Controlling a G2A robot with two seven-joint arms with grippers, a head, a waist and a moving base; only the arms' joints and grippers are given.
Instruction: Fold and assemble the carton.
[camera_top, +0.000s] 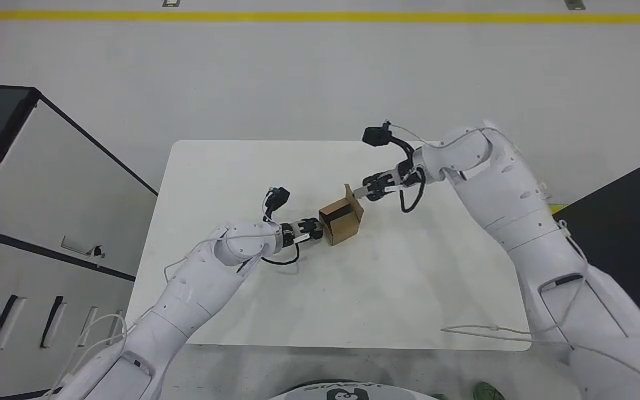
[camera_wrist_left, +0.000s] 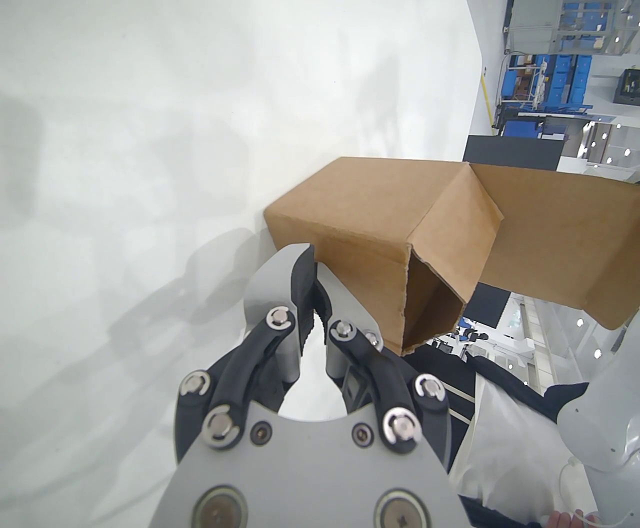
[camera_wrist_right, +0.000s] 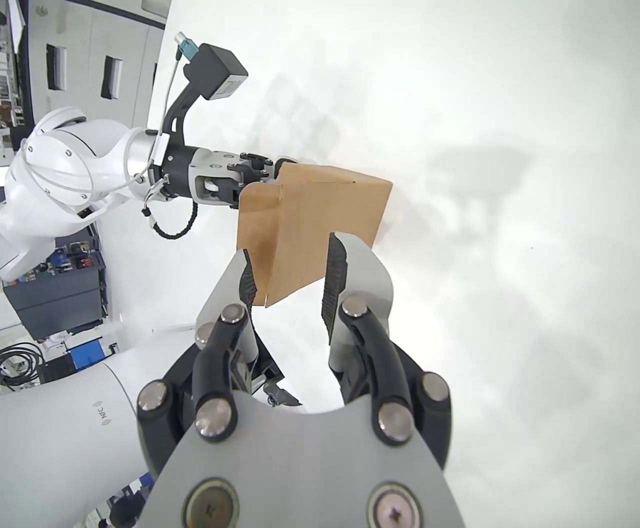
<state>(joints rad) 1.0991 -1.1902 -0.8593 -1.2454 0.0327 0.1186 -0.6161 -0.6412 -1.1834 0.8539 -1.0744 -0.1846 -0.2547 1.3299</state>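
A small brown carton stands near the middle of the white table, partly formed, with one end open and flaps sticking out. My left gripper is at the carton's side; in the left wrist view its fingers are shut, tips against the carton wall, nothing visible between the pads. A wide flap juts out past the open end. My right gripper is at the opposite side. It is open, and an edge flap of the carton lies just beyond its fingertips.
A grey cabinet stands beside the table's left edge. A yellow line runs across the floor beyond the table. The table surface around the carton is bare white.
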